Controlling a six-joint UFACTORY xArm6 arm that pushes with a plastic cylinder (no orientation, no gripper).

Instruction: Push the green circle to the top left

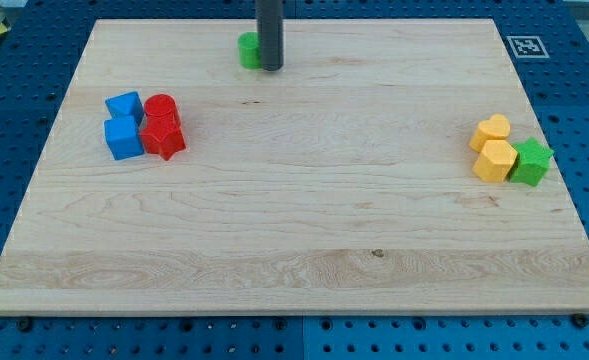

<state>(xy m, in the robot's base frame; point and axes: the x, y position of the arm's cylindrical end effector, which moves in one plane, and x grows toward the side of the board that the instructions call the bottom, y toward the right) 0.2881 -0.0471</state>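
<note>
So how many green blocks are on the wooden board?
2. A green round block at the view's top, partly hidden behind my tip; a green star-shaped block at the right beside two yellow blocks.

light: bright, even | shadows: faint, short | focus: sharp | glare: slight sheen

my tip (271,68) touching green circle (248,50) right side

My tip (271,68) just right of, seemingly touching, green circle (248,50)
</note>
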